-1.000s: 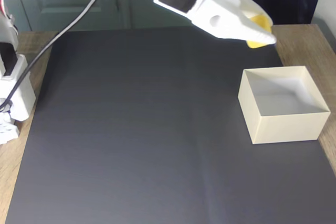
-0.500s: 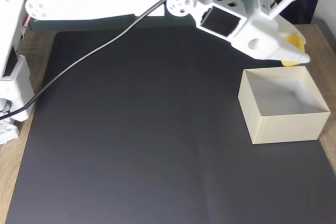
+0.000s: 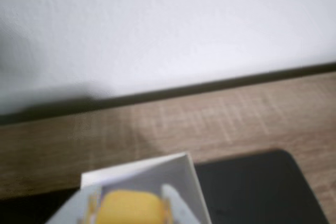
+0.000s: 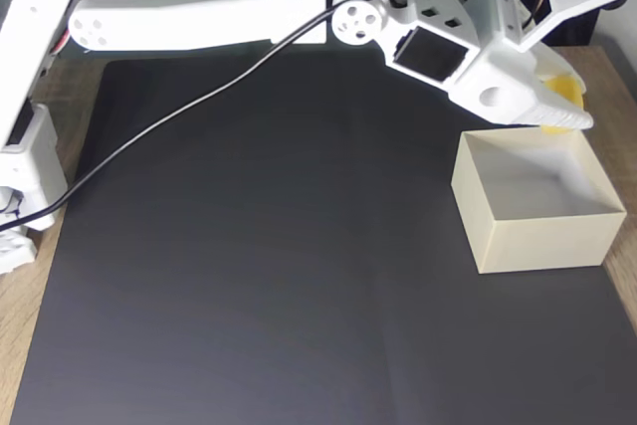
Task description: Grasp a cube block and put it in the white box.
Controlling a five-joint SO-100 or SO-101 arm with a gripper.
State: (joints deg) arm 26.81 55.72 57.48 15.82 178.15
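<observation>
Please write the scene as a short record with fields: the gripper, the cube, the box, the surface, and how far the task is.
gripper: gripper shut on the cube block, raised over the far rim of the box in the fixed view
cube block: cube block yellow, held between the fingers, not yet released
white box: white box open top, nothing seen inside, at the right of the mat
surface: black mat on a wooden table
task stage: carried to the box, drop not done

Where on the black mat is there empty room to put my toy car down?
In the fixed view the black mat is bare from the arm's base on the left across to the white box, and all along the near edge. It is crowded at the far right, where the claw holds the cube block above the box's back rim.
</observation>
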